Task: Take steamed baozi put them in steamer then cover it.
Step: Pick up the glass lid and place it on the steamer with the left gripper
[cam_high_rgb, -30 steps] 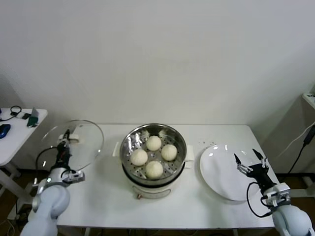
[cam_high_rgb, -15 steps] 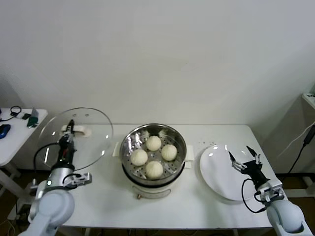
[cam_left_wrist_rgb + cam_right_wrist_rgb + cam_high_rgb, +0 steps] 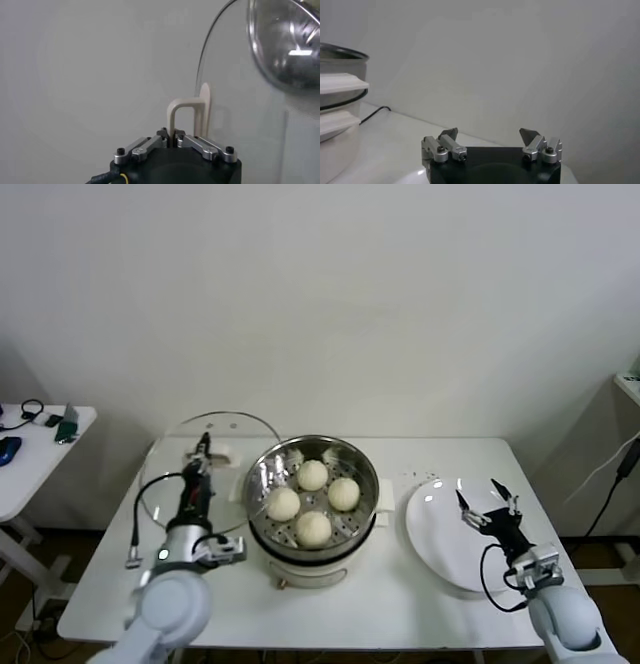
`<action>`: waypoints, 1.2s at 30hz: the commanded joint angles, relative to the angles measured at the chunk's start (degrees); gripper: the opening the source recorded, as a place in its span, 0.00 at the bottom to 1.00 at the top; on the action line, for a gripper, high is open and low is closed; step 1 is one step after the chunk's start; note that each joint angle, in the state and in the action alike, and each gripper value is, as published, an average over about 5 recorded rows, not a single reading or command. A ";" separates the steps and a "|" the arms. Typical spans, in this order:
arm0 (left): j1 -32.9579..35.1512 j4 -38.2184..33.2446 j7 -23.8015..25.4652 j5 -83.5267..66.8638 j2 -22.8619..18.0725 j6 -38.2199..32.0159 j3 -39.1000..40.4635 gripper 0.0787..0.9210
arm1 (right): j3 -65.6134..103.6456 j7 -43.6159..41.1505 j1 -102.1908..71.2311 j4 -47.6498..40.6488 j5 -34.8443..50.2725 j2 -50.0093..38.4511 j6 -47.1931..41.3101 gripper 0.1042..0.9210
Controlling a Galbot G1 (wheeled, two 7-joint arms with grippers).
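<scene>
While our left gripper [image 3: 203, 450] clamps the clear glass cover [image 3: 175, 484] by its cream handle [image 3: 189, 114], our right gripper [image 3: 488, 504] gapes wide over the white plate [image 3: 440, 554].

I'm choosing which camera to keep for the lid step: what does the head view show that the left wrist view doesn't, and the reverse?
Only the head view shows four steamed baozi inside the steamer, the empty white plate, and the open right hand over that plate. Only the left wrist view shows, close up, the left hand shut on the cream handle. Both show the cover held up beside the steamer's left side, not yet on it.
</scene>
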 commanded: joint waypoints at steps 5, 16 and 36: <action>-13.36 4.67 12.40 8.13 -11.97 4.98 14.86 0.08 | 0.53 0.01 0.64 -1.18 -0.95 0.60 0.21 0.88; -14.37 8.87 11.42 8.77 -17.30 5.84 18.19 0.08 | 0.64 0.05 1.10 -1.97 -1.80 1.07 0.40 0.88; -10.14 10.62 9.98 14.04 -19.68 3.79 18.49 0.08 | 0.85 -0.16 1.61 -3.06 -2.78 1.98 1.06 0.88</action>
